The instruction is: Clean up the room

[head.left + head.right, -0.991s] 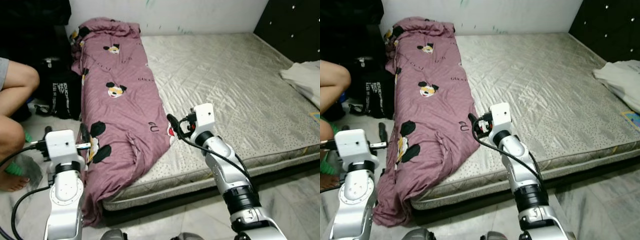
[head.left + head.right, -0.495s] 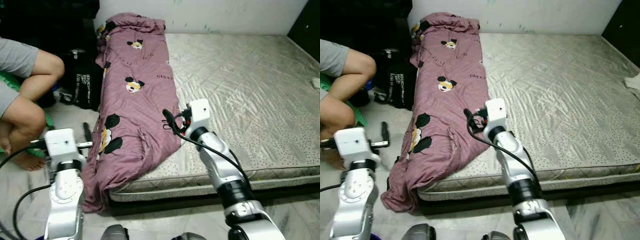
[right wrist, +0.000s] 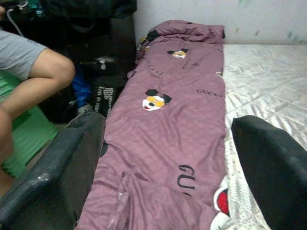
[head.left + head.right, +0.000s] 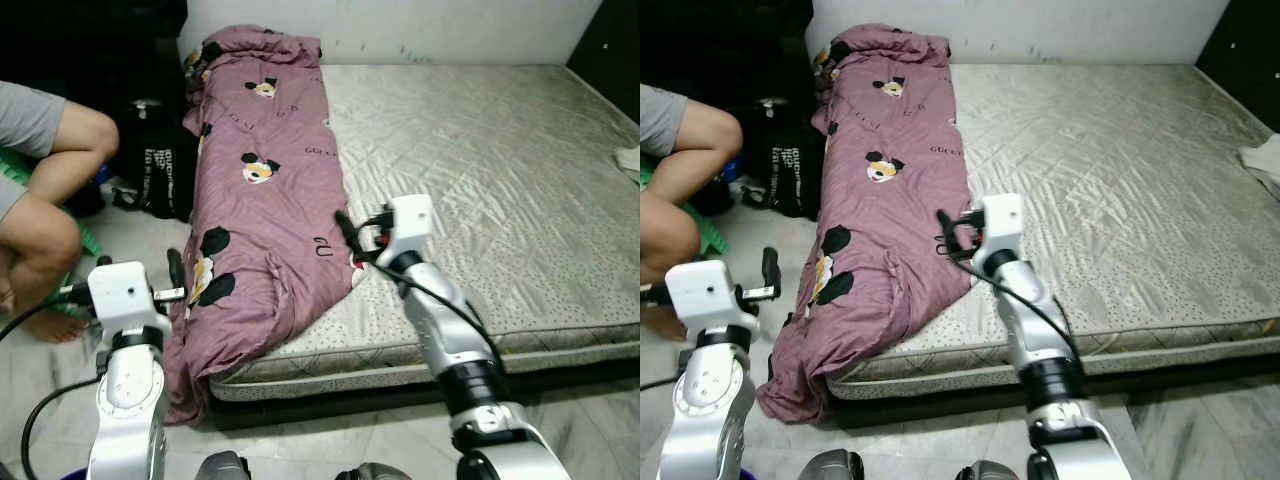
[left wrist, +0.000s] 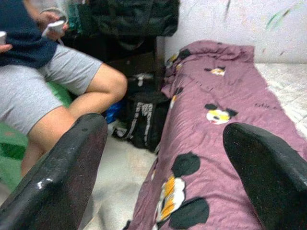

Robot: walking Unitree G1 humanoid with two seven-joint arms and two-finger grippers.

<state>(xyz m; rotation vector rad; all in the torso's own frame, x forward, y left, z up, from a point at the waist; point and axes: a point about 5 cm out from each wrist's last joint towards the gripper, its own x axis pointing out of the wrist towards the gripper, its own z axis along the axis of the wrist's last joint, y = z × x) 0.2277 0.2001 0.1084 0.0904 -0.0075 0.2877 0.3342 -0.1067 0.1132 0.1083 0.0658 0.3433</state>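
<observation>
A: Going from the left, what's there?

B: A seated person's knee (image 4: pixel 72 128), a black bag (image 4: pixel 157 170) on the floor, then the left gripper (image 4: pixel 174 282) raised just beside the hanging edge of the mauve cartoon-print blanket (image 4: pixel 265 205). Its fingers (image 5: pixel 62 177) stand wide apart, holding nothing.

A: And the blanket itself?

B: It lies bunched in a long strip down the left side of the bare mattress (image 4: pixel 480 160), its lower end spilling over the edge toward the floor.

A: The right gripper?

B: The right gripper (image 4: pixel 347 235) is over the blanket's inner edge, fingers (image 3: pixel 53 167) also wide and empty.

A: So which step?

B: I'd judge the move back from the bed and blanket, both grippers empty. Next, the robot likely keeps moving back from the bed, grippers raised and empty.
</observation>
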